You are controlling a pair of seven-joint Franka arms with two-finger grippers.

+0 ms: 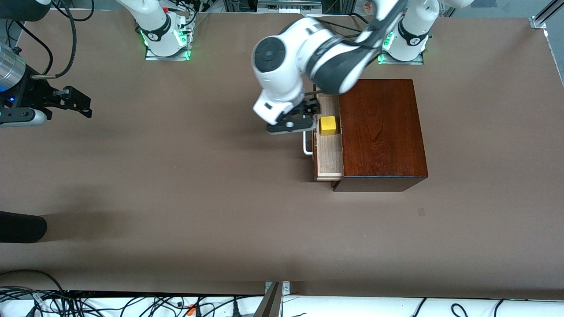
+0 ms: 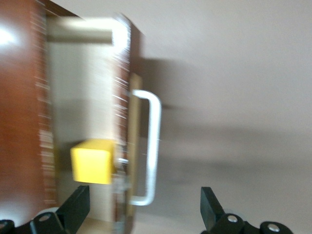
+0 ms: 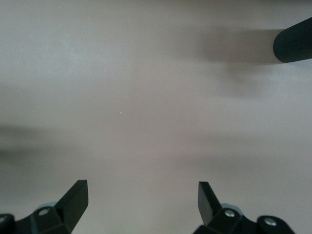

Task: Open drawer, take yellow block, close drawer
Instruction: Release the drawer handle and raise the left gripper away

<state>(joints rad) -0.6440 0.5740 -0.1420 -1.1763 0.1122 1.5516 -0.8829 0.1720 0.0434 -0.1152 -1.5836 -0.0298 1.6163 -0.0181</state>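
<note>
The drawer (image 1: 329,154) of the dark reddish-brown box (image 1: 381,132) stands pulled out toward the right arm's end of the table, its pale wood inside showing. The yellow block (image 1: 328,125) lies in it, close to the drawer's front. My left gripper (image 1: 310,113) hovers open over the drawer front and the white handle (image 1: 307,147). In the left wrist view the yellow block (image 2: 92,161) and handle (image 2: 151,146) lie between the spread fingertips (image 2: 78,207) of the left gripper (image 2: 145,207), which holds nothing. My right gripper (image 1: 75,103) waits open and empty over bare table at the right arm's end.
A black rounded object (image 1: 22,226) juts over the table edge at the right arm's end, nearer the front camera, and shows in the right wrist view (image 3: 292,46). The right gripper (image 3: 142,197) has only brown tabletop (image 1: 176,185) under it.
</note>
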